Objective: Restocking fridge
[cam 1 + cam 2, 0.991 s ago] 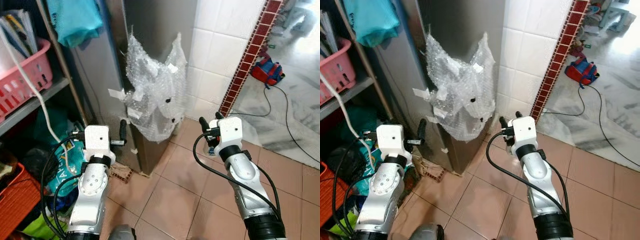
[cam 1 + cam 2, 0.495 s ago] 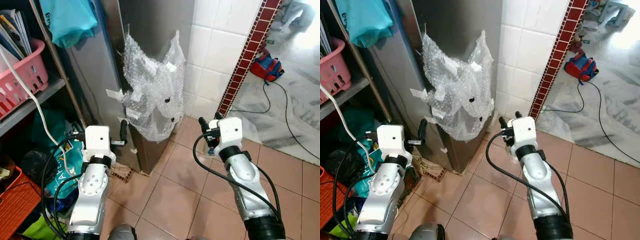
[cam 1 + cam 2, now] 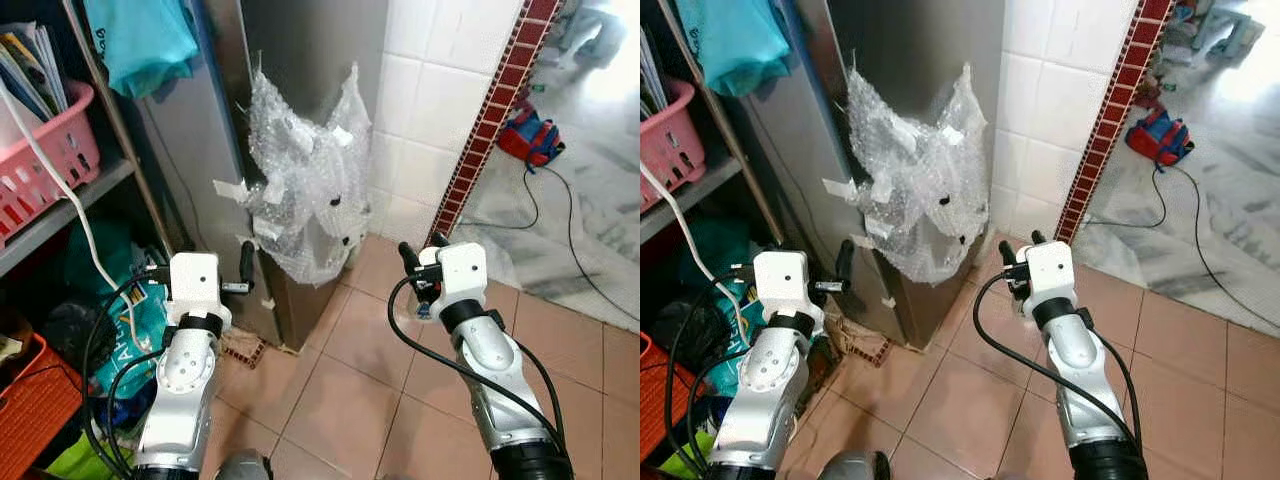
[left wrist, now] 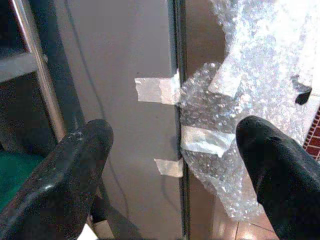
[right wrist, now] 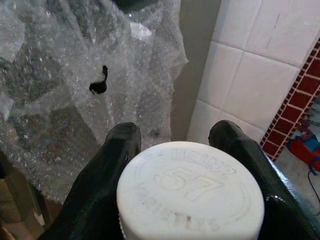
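The steel fridge [image 3: 300, 60] stands shut before me, with a sheet of bubble wrap [image 3: 305, 190] taped over its lower corner. My right gripper [image 3: 421, 243] is raised at the right, a short way from the wrap, shut on a bottle. In the right wrist view the bottle's white Heinz cap [image 5: 190, 195] sits between the two black fingers [image 5: 115, 155]. My left gripper [image 4: 175, 150] is open and holds nothing. It points at the fridge's side edge, where strips of tape [image 4: 157, 90] hold the wrap.
A metal shelf at the left holds a pink basket [image 3: 50, 150], with a teal bag [image 3: 140, 40] hanging above. Bags and an orange crate [image 3: 30, 400] lie below. A red-and-blue bag [image 3: 530, 140] and a black cable [image 3: 575, 230] lie on the tiled floor at the right.
The whole view has shifted a little as the camera moved. Both arms keep nearly the same pose, with the right gripper a touch lower.
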